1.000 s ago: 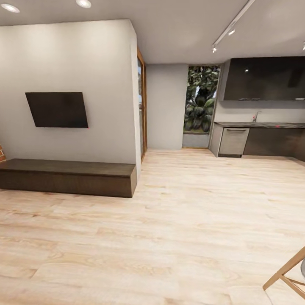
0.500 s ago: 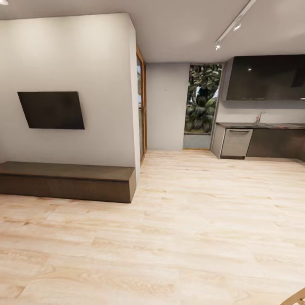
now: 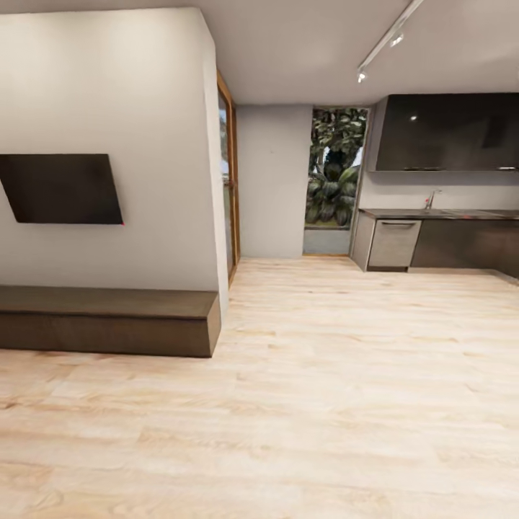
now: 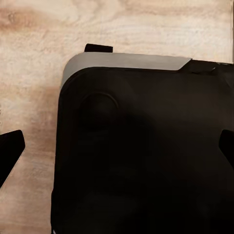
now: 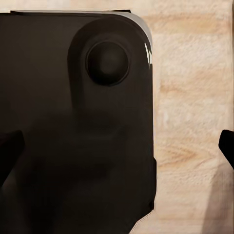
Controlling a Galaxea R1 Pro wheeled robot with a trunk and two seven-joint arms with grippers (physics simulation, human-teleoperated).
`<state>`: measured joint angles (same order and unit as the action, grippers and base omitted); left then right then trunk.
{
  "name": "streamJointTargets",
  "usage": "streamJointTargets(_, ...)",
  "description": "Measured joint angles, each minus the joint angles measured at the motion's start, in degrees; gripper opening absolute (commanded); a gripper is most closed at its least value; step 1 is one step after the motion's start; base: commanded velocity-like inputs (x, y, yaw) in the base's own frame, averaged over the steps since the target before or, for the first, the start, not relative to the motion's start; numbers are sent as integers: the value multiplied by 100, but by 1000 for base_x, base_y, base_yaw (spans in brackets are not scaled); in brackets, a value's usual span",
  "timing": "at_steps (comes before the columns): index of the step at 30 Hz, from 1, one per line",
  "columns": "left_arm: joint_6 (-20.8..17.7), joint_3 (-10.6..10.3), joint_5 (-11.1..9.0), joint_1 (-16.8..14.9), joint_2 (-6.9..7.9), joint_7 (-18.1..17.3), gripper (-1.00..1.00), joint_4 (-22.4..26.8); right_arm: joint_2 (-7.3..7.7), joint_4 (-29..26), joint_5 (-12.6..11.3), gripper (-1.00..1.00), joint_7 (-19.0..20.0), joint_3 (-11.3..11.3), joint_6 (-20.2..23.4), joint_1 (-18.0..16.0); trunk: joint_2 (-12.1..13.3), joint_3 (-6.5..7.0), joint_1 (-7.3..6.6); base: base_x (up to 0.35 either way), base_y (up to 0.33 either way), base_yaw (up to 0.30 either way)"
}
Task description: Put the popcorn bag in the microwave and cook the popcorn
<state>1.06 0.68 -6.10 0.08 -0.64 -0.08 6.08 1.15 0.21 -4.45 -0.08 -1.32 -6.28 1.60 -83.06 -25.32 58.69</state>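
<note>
Room: you are looking across an open room with a pale wood plank floor (image 3: 324,404), white walls and a ceiling light track (image 3: 386,40).
Left side: a flat black wall screen (image 3: 61,189) hangs on the white wall, above a long low dark brown bench (image 3: 108,320).
Far wall: a tall window filled with green leaves (image 3: 334,167) sits beside a wood-framed doorway (image 3: 228,180).
Kitchen: at the far right you can see the long grey worktop (image 3: 440,214) over dark cabinet fronts, with a grey steel appliance front (image 3: 393,244) at its near end, a small tap (image 3: 431,199) on it, and glossy black upper cabinets (image 3: 447,132) above.
Task's things: the worktop is well away across the floor; at this range you cannot make out a sack or a microwave on it.
Left claw: the left wrist view shows dark finger tips (image 4: 9,151) at both edges, wide apart, with nothing between them; the left claw (image 4: 117,151) is spread and empty.
Right claw: the right wrist view shows the same, dark tips (image 5: 9,148) far apart at the edges; the right claw (image 5: 117,146) is spread and empty.
Below the claws: both wrist views look down on the robot's rounded black base (image 4: 146,156) with a round boss, and plank floor beside it.
</note>
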Motion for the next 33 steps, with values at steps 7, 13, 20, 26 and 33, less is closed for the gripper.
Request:
streamJointTargets(7,5,0,0,0,3,0,100,1,0,-3,-1,100,0,0,0,0,0,0,0,323,0,-280)
streamJointTargets(13,6,-2,0,0,3,0,100,3,0,-4,-1,100,0,0,0,0,0,0,0,323,0,-281)
streamJointTargets(20,4,-2,0,0,4,0,100,-3,0,-3,-1,100,0,0,1,-1,0,0,0,323,0,-130)
streamJointTargets(26,1,-4,0,0,3,0,100,-3,0,0,2,100,0,0,-15,-1,0,0,0,323,0,-5)
streamJointTargets(33,6,-1,0,0,4,0,100,-4,4,-4,7,100,0,0,-42,-1,0,0,0,323,0,0)
